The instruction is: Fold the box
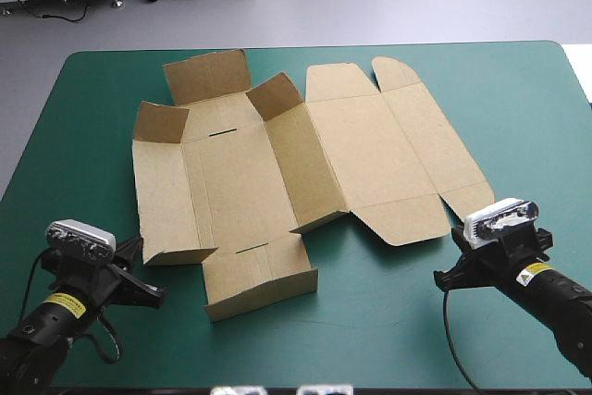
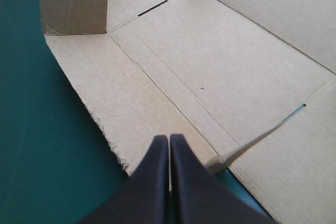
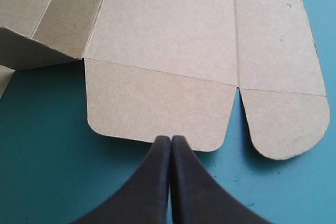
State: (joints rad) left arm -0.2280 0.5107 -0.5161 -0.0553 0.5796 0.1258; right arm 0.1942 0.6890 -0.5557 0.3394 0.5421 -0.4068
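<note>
The brown box (image 1: 277, 164) lies as a cut sheet spread over the middle of the teal-green table. Three small flaps (image 1: 205, 76) at its far left stand raised; a middle panel is slightly lifted along a crease. The lid part (image 1: 379, 145) with rounded tabs lies flat to the right. My left gripper (image 1: 141, 270) is shut and empty. Its tip (image 2: 169, 137) sits at the sheet's (image 2: 210, 61) near-left corner, close to a torn edge. My right gripper (image 1: 455, 245) is shut too, its tip (image 3: 170, 139) at the edge of the lid's rounded near flap (image 3: 157, 103).
Bare teal-green cover (image 1: 370, 321) runs along the table's near side between the two arms, and more shows to the right of the lid (image 1: 527, 117). A raised flap (image 2: 73, 3) stands ahead of my left gripper at the sheet's far left.
</note>
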